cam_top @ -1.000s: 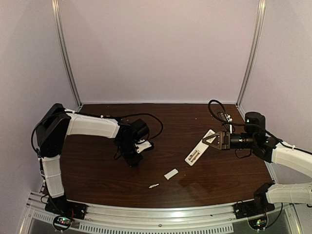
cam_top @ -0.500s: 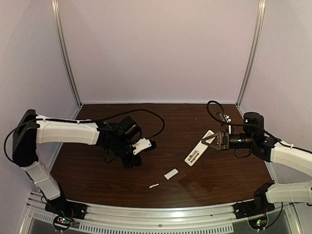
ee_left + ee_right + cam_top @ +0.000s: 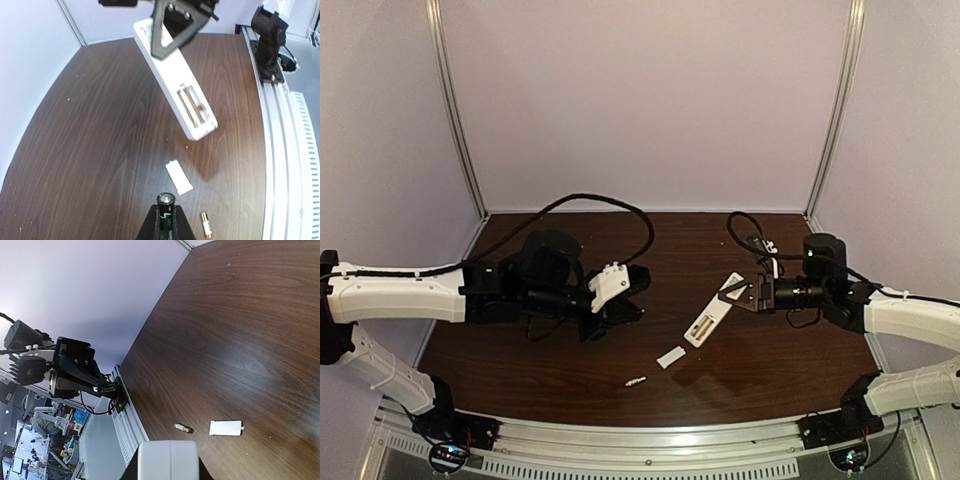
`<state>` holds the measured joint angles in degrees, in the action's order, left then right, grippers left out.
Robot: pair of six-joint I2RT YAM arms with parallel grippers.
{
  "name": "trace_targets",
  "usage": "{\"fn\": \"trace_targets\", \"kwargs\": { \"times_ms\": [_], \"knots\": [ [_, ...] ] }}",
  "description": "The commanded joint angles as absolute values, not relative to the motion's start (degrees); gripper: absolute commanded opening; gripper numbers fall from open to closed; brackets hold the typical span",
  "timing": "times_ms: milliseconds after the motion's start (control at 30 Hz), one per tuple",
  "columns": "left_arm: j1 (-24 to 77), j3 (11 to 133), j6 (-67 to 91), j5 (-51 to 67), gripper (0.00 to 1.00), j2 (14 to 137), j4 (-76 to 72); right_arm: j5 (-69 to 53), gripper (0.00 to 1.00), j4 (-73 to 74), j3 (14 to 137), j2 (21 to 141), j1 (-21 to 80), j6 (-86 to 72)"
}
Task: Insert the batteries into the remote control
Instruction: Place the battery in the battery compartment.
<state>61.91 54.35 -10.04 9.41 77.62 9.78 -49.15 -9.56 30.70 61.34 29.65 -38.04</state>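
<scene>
The left gripper (image 3: 166,214) is clenched on the short dark cylindrical battery (image 3: 166,199). The battery stands between the two black fingers with its round end poking out past the tips. In the overhead view this gripper sits left of the table's middle, pointing right toward the other arm.

The right gripper (image 3: 735,293) is clamped on the far end of the slim white rectangular plastic remote control (image 3: 174,82). The remote is lifted clear of the dark brown wooden table (image 3: 720,240) and slants down and to the left from the jaws, with its near end hanging free. Its open battery recess (image 3: 195,105) lies near that free end and faces up; the left wrist view shows two slots in it. The remote is right of the left gripper and apart from it, with bare wood between them.

The small flat white rectangular cover piece (image 3: 671,356) lies on the table just near of the remote's free end, not touching it. Nearer and slightly left of the cover lies the second battery (image 3: 636,381), a pale silvery cylinder with a golden tint in the wrist views. It lies on its side close to the table's near edge, apart from both grippers.
</scene>
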Motion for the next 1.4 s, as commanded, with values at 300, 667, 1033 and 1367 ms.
{"fn": "trace_targets", "kwargs": {
  "times_ms": [300, 667, 1033, 1367],
  "knots": [
    [66.58, 57.56, 3.01, 6.07, 0.0, 83.69, -8.88, -41.26, 0.0, -15.24, 32.73, 66.27, 35.53, -48.53],
    [68.68, 61.34, 3.7, 8.36, 0.0, 91.22, -11.18, -40.43, 0.0, -16.17, 32.26, 66.83, 36.3, -51.85],
    [68.72, 63.69, 3.69, 6.99, 0.0, 96.1, -10.63, -40.08, 0.0, -14.76, 32.41, 66.55, 36.46, -53.79],
    [68.79, 65.66, 3.6, 2.65, 0.0, 99.18, -8.28, -40.34, 0.0, -13.29, 32.87, 66.56, 36.48, -53.9]
  ]
}}
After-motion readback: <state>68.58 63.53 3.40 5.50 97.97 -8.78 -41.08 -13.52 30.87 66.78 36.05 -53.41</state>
